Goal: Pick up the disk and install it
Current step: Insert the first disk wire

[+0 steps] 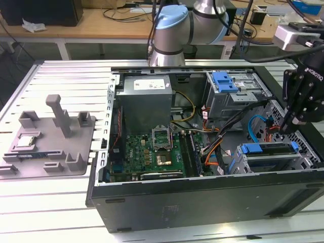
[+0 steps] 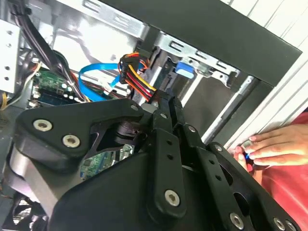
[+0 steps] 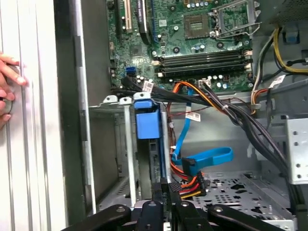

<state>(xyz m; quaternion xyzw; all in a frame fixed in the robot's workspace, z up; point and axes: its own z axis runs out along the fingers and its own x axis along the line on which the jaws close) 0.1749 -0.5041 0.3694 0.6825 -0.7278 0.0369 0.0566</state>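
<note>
Ribbed aluminium tabletop (image 1: 50,212) is carrying an open black tower case (image 1: 202,202); nearest, the blue-framed disk (image 1: 268,149) is sitting edge-up in a perforated grey drive cage (image 1: 306,159), the gripper (image 1: 285,126) hovering just above, slim fingers pinched together; green motherboard (image 1: 142,152) is lying beyond.

A ribbed aluminium table (image 1: 61,212) of pale slotted slats carried everything. An open black computer case (image 1: 202,202) lay on its side across the middle and the exterior view's right. Well apart, toward the exterior view's left, a grey fixture plate (image 1: 55,147) with upright posts sat flat on the slats. In both wrist views a person's hand (image 3: 7,89) rested on the slats just beside the case wall.
</note>
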